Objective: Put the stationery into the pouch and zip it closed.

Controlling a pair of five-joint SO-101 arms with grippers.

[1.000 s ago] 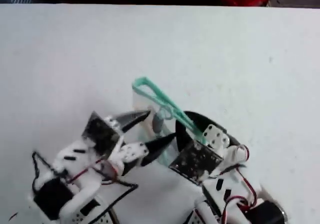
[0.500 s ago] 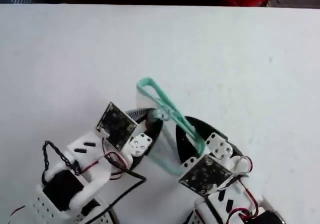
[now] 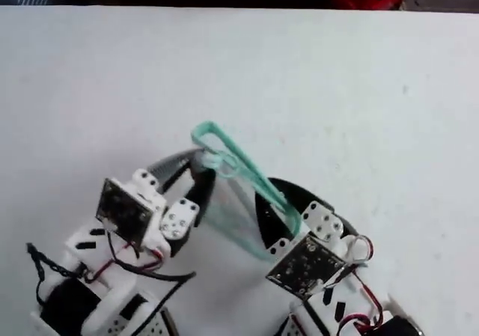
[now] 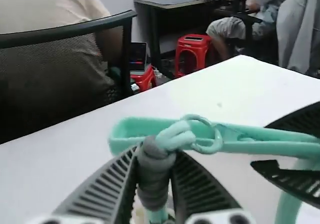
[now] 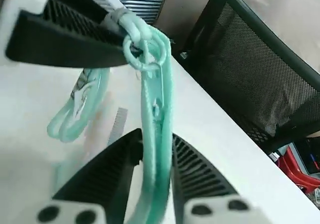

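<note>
High view: the clear pouch [image 3: 233, 215] is held up off the white table [image 3: 337, 89], between the two arms. The left claw [image 3: 202, 165] is at the far end of the teal zip [image 3: 241, 159], and the right claw [image 3: 273, 201] is at the near end.

Left wrist view: the left claw is pinched tight on the corded zip pull [image 4: 167, 138].

Right wrist view: the right claw is clamped on the zip band, which is pinned between its jaws. Whether the stationery is inside the pouch cannot be made out.

Assessment: the step in hand appears to be zipping. The next move calls for the left claw to draw the pull along the band away from the right claw. The right claw should meanwhile anchor the pouch and keep the band taut. The cord slipping is the evident risk.
</note>
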